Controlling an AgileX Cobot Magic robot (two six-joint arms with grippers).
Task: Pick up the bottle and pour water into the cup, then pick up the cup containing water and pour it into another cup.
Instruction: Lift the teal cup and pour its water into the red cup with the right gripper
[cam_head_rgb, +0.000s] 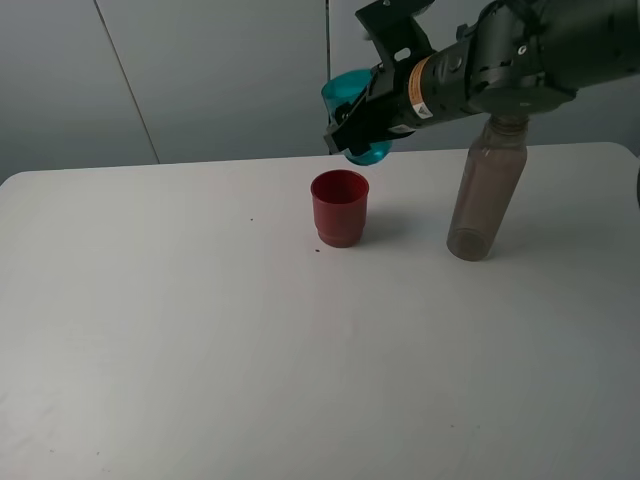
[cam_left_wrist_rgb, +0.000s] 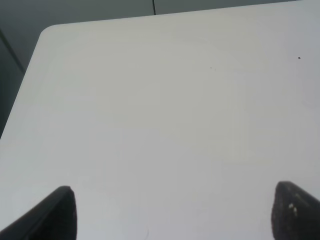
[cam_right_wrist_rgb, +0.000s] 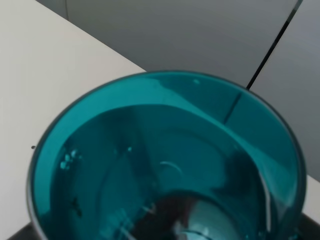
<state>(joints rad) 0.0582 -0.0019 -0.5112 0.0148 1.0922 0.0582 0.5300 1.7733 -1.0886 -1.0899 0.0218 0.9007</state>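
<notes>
Over at nine o'clock the left claw (cam_left_wrist_rgb: 175, 215) is spread wide with nothing between its fingers, only bare desk under it (it doesn't show in the high view at all).

Centre now: the opaque red plastic cup with the stepped base (cam_head_rgb: 339, 208) stands upright on the desk. Just above it, around one o'clock, the right claw (cam_head_rgb: 362, 122) is pinching the translucent teal-blue plastic tumbler (cam_head_rgb: 347, 95) in mid-air, tipped, mouth toward the wrist camera. That wrist view shows bubbles and a sheen in the tumbler, so I'd say it holds water.

At three o'clock of the red cup, well apart, the tall smoky-grey translucent plastic bottle (cam_head_rgb: 487, 190) stands on the desk, its neck hidden behind the arm.

My read: bottle pour done, tumbler picked up; what's left is tipping it into the red cup.

The white desk (cam_head_rgb: 150, 330) is matt, with a small dark speck (cam_head_rgb: 318, 250) near the red cup's base. Plain grey wall panels (cam_head_rgb: 200, 70) run behind.
</notes>
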